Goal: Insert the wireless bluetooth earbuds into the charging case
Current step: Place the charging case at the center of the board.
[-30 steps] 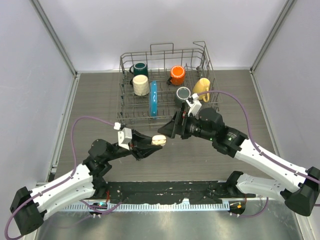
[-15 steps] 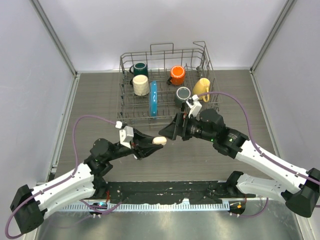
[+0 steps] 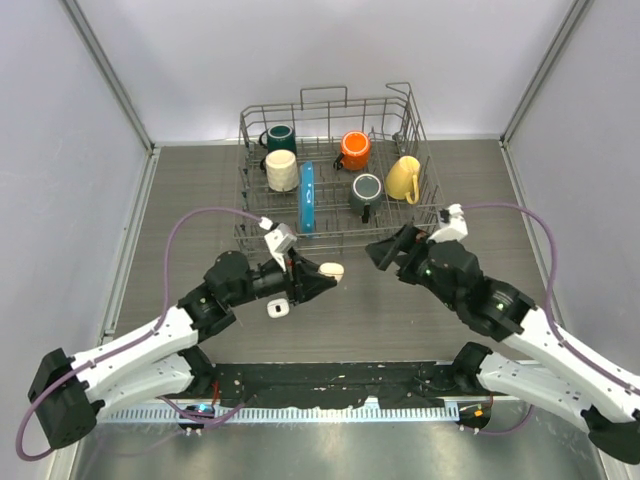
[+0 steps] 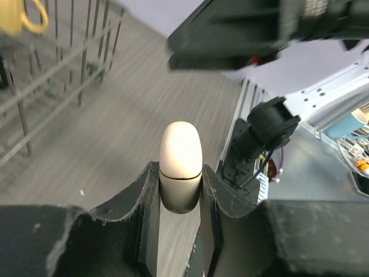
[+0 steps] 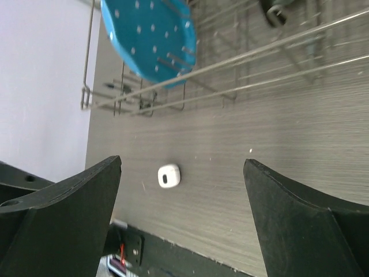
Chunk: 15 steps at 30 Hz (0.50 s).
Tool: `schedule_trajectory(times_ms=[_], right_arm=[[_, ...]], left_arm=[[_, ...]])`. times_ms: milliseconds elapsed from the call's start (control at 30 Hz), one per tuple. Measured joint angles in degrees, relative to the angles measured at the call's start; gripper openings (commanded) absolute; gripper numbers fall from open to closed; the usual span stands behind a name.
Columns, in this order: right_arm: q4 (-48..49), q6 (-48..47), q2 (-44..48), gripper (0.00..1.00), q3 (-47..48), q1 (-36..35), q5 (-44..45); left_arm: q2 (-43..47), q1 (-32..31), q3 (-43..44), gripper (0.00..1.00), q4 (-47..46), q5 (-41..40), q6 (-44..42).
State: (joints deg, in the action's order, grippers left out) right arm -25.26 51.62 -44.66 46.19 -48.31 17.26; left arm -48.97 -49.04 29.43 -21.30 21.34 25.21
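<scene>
Left claw [image 3: 316, 277]: closed on the case, with one finger [image 4: 147, 196] pressed against each side of its lower half.
Case [image 4: 181, 164]: cream, capsule-shaped, lid shut. A thin dark seam runs across it just above the fingertips. Its rounded end sticks out past the left claw, and it is held above the table.
Right claw [image 3: 385, 250]: spread wide and holding nothing. It hovers over the table, facing the left claw and apart from it.
White piece [image 5: 168, 175]: small and rounded-square, with one dark spot on its top. It lies flat on the table, on the near side of the left claw and just beside it in the top view. In the right wrist view it shows between the two spread fingers, on the table beyond them. It is too small to tell whether it is an earbud or a second case.
Earbuds: none can be made out with certainty; the white piece is the only candidate.
Rack [image 3: 243, 150]: wire, at the far end of the table, apart from both claws.
Rack contents: green mug [image 3: 281, 137], cream mug [image 3: 282, 172], orange mug [image 3: 354, 150], grey mug [image 3: 366, 188], yellow mug [image 3: 403, 178].
Plate [image 3: 307, 198]: blue with white dots, standing on edge in the middle of the rack.
Table [image 3: 180, 200]: grey wood-grain surface carrying the rack and the white piece.
</scene>
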Motion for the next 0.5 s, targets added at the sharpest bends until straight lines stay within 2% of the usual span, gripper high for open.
schedule_trajectory(times_ms=[267,500], right_arm=[[-3.74,4.52,12.61,0.93,-4.48,0.02,12.28],[-4.04,5.05,13.57,0.93,-4.87,0.02,15.28]], left_arm=[[-13.68,-4.61,4.50,0.00,12.26,-5.18,3.56],[-26.43,-6.80,7.26,0.00,14.34,-10.19,9.44]])
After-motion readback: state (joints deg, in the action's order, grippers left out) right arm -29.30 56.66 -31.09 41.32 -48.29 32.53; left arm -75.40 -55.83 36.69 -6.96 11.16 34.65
